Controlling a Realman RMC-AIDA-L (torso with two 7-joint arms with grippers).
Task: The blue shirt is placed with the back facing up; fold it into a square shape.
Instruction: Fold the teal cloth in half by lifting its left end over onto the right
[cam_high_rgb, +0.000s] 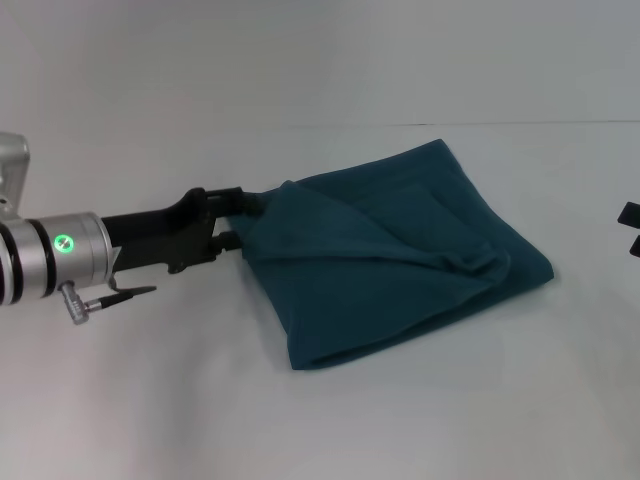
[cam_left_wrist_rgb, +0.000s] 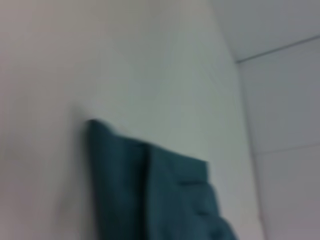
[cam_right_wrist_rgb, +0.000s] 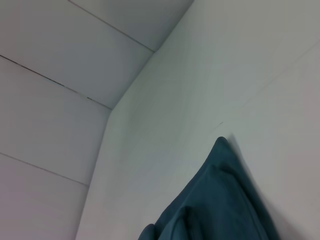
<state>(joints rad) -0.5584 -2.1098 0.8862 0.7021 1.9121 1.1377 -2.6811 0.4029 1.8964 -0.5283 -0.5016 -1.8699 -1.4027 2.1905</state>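
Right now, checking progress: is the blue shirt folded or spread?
Folded: the blue shirt lies as a compact, layered, roughly square bundle, the left gripper at its corner.

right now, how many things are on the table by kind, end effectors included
shirts: 1, the blue shirt, partly folded
end effectors: 2, the left end effector at the shirt's left edge, the right end effector at the right border of the head view
total: 3
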